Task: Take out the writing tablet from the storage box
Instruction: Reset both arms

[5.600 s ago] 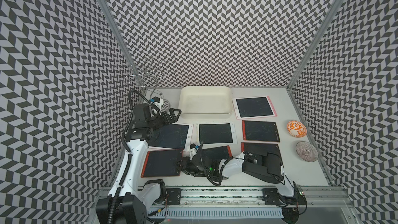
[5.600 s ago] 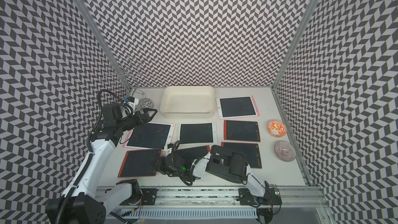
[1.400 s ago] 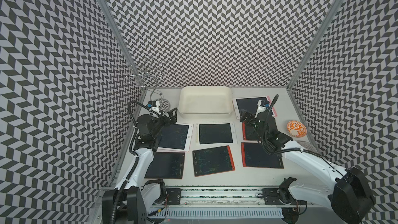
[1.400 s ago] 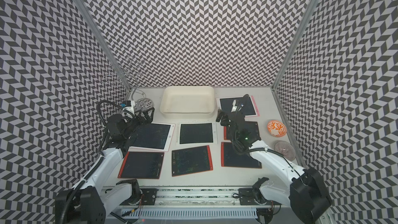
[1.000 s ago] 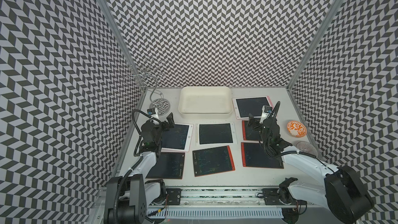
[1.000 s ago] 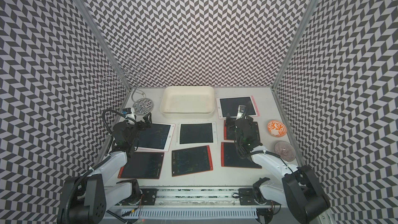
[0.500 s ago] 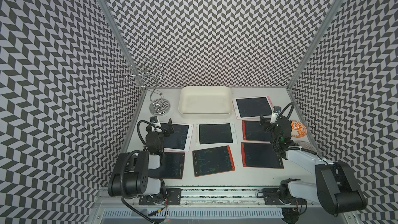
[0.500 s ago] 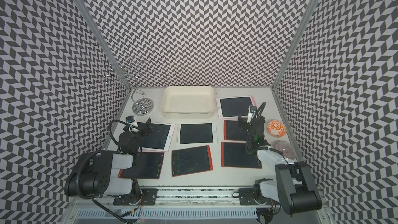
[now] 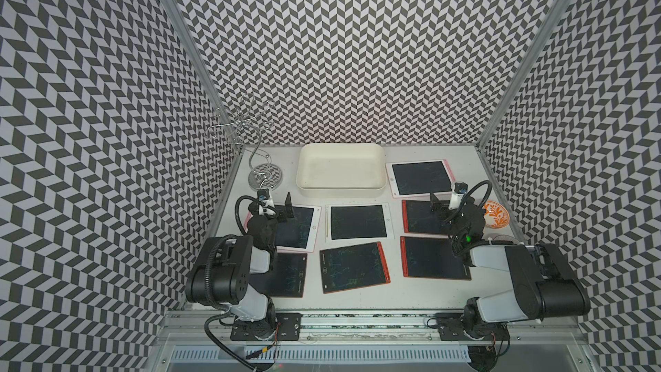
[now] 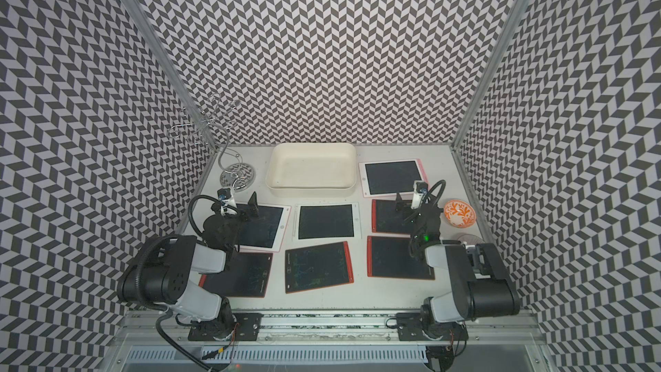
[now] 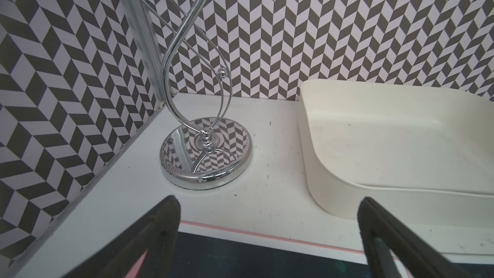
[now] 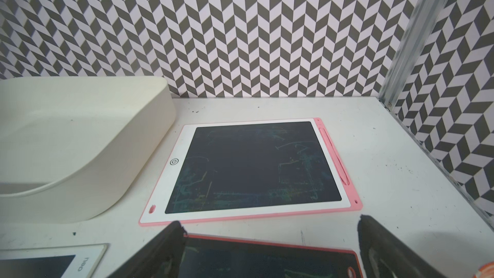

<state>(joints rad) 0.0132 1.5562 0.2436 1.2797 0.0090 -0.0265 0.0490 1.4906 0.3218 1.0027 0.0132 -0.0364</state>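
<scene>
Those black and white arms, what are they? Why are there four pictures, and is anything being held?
They are two robot arms fixed at the near edge of a white table. Each ends in a gripper, a two-fingered pincher: the left gripper and the right gripper. Both are open and hold nothing. Two pictures look down from two cameras overhead; the other two come from small cameras on the wrists, so dark fingertips poke into them. On the table lie seven writing tablets, an empty cream storage box, a shiny metal stand and an orange bowl.
</scene>
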